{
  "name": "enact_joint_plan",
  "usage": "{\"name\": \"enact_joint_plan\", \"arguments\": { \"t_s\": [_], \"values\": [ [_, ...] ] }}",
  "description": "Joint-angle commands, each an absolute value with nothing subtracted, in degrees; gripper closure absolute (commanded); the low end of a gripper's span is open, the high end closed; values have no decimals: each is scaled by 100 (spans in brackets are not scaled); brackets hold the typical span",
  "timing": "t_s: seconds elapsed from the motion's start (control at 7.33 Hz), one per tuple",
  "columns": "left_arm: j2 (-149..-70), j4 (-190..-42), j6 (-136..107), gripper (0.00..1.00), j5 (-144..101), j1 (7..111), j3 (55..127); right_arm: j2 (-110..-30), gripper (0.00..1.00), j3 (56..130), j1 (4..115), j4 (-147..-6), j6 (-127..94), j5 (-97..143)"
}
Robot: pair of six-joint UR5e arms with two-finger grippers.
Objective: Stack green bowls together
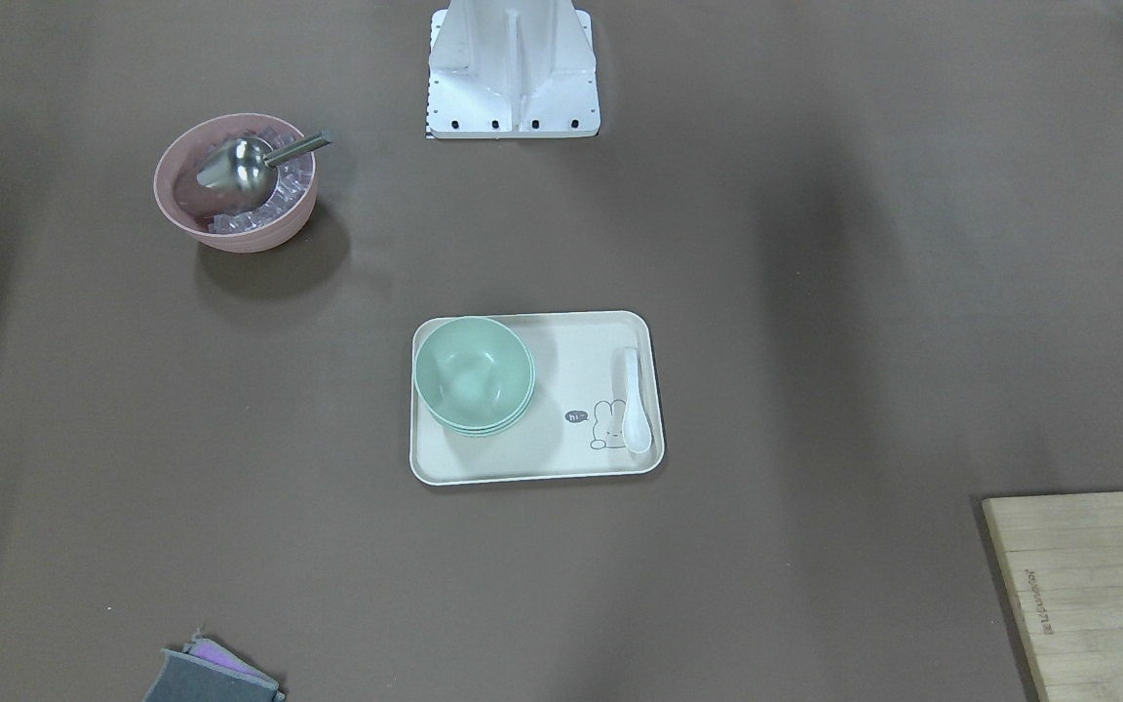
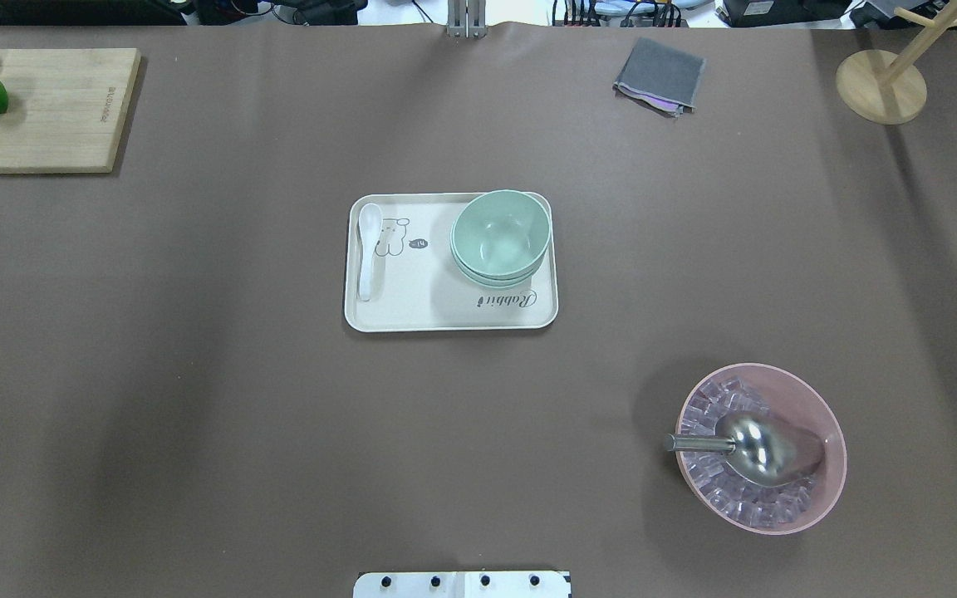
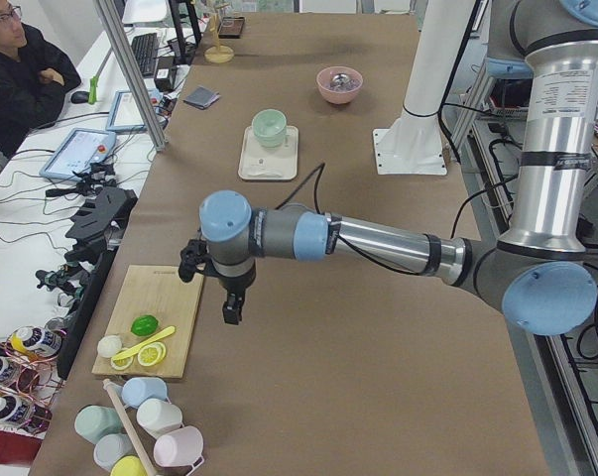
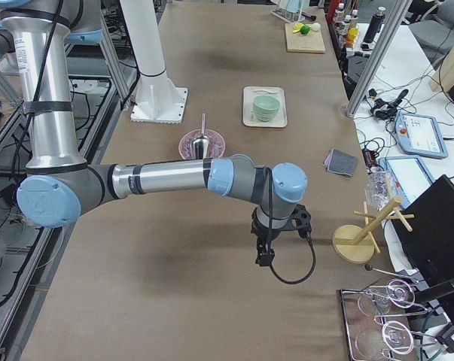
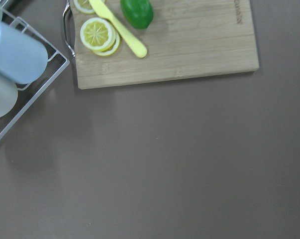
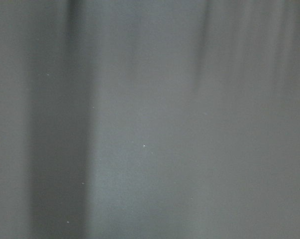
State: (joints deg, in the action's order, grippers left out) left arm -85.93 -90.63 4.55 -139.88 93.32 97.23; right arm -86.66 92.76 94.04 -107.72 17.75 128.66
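The pale mint-green bowls (image 1: 474,375) sit nested in one stack on the cream tray (image 1: 571,458), at the tray's end nearest the pink bowl. The stack also shows in the overhead view (image 2: 501,235) and small in both side views (image 3: 269,124) (image 4: 266,105). Neither gripper is near it. My left gripper (image 3: 232,307) hangs over the table beside the cutting board. My right gripper (image 4: 264,256) hangs over bare table near the mug tree. Both show only in side views, so I cannot tell whether they are open or shut.
A white spoon (image 2: 368,249) lies on the tray's other end. A pink bowl (image 2: 761,448) holds ice cubes and a metal scoop. A cutting board (image 2: 46,108) carries lime and lemon. A grey cloth (image 2: 660,76) and a wooden mug tree (image 2: 881,83) stand at the far right.
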Motion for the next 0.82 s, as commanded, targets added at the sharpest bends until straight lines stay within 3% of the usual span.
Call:
{"name": "enact_joint_plan", "arguments": {
  "t_s": [0.0, 0.68],
  "values": [
    [-8200, -9834, 422, 2, -14028, 9448, 9537, -8859, 0, 9202, 9501, -10635, 1767, 12867],
    [-8613, -9344, 404, 2, -12986, 9001, 9449, -8815, 0, 9229, 9475, -10688, 1259, 12920]
  ]
}}
